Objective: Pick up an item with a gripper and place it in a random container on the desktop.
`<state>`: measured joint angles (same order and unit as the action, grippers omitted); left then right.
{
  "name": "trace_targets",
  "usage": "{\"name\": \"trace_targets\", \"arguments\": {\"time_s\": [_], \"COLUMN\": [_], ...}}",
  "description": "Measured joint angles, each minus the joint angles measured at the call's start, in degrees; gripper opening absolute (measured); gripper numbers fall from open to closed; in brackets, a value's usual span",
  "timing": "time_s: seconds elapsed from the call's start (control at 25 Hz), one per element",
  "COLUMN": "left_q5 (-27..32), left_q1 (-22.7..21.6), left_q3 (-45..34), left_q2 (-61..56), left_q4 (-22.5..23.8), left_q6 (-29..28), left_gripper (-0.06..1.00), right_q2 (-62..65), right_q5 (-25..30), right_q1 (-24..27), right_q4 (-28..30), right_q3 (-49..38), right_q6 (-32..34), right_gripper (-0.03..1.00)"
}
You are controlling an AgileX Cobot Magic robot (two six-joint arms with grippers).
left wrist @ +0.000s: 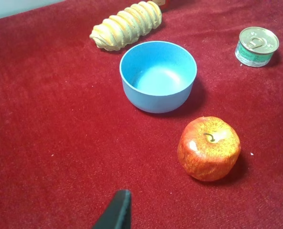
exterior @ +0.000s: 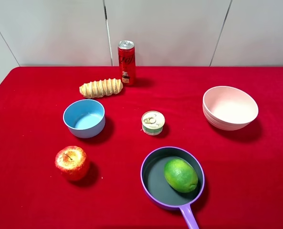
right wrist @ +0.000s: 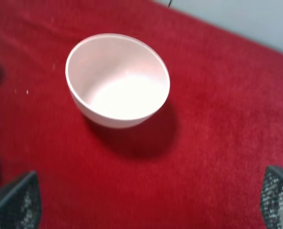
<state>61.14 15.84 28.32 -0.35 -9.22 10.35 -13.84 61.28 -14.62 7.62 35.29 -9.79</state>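
Since the lime already lies in the pan: the placing step looks done, and what is left is, in my judgement, only keeping the arms clear.
Step in hand: release and withdrawal; neither arm shows in the high view.
Lime (exterior: 181,175): inside the purple-rimmed pan (exterior: 149,183), resting on the dark floor toward the side nearer the pink bowl, close to the rim.
Surface (exterior: 256,171): red cloth, carrying the pan at the near edge, handle pointing toward the camera.
Right hand (right wrist: 146,210): jaws spread wide, one mesh-padded tip at each lower corner of its wrist view, nothing between them; it hovers above the pink bowl (right wrist: 117,78) and touches nothing.
Left hand (left wrist: 116,212): only one dark finger tip shows, so how far open it is I cannot tell; nothing seen in its hold. It hangs over bare cloth near the apple (left wrist: 208,148) and blue bowl (left wrist: 158,75).
Next move: probably none on the lime; any further reach should avoid knocking the pan.
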Motion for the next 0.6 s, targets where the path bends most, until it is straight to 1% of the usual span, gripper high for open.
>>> {"name": "trace_targets", "arguments": {"time_s": [0.16,0.44,0.6], "left_q5": [0.00,0.00,0.00], "left_q1": [0.00,0.00,0.00], "left_q3": [0.00,0.00,0.00], "left_q2": [0.00,0.00,0.00], "left_q4": [0.00,0.00,0.00], "left_q6": [0.00,0.00,0.00], "left_gripper": [0.99,0.99,0.99], "right_q2": [4.06,12.61,14.17], "right_q5": [0.24,0.91,0.95], "right_q1": [0.00,0.00,0.00], "right_q4": [0.19,0.31,0.31], "right_q3": [-0.80,-5.42,-5.65], "right_q6": [0.44,1.31,1.46], "right_gripper": [0.69,0.69,0.69]}}
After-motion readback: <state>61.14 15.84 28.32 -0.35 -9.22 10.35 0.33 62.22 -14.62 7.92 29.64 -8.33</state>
